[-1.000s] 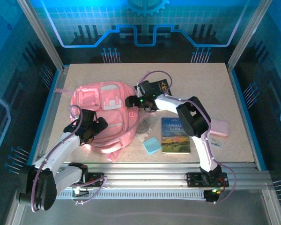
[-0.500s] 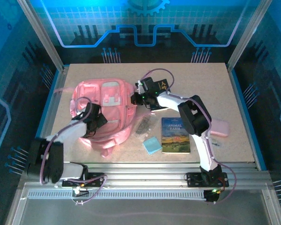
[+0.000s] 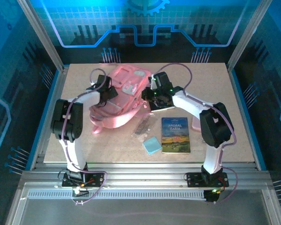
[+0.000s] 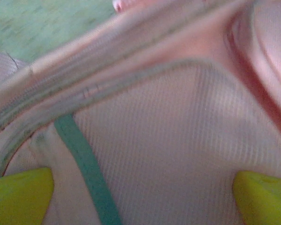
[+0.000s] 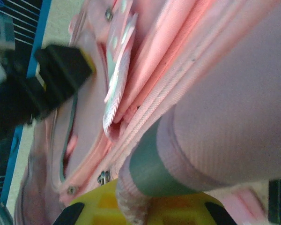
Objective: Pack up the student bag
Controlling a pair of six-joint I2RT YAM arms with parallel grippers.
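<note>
Now that your right gripper [image 3: 152, 93] has snapped closed, it is clenched on an edge of the student bag [image 3: 125, 82]; its wrist view shows pink bag fabric with a teal band pinched against the yellow finger. Your left gripper [image 3: 106, 89] has swung from the bag's near side round to its far left side. Its fingers [image 4: 18, 197] stand spread wide with bag fabric between them, gripping nothing as far as you can see. The bag itself has shifted from the left middle of the table [image 3: 215, 93] to the far centre, where it sits bunched and tipped up between the two grippers rather than lying flat. The book [image 3: 175, 135] and the blue pad [image 3: 152, 145] lie where they were, nearer the front and outside the bag. You have a one-sided hold, so packing proper looks not yet begun. The opening probably needs spreading first, which asks the left fingers to close on the opposite edge.
</note>
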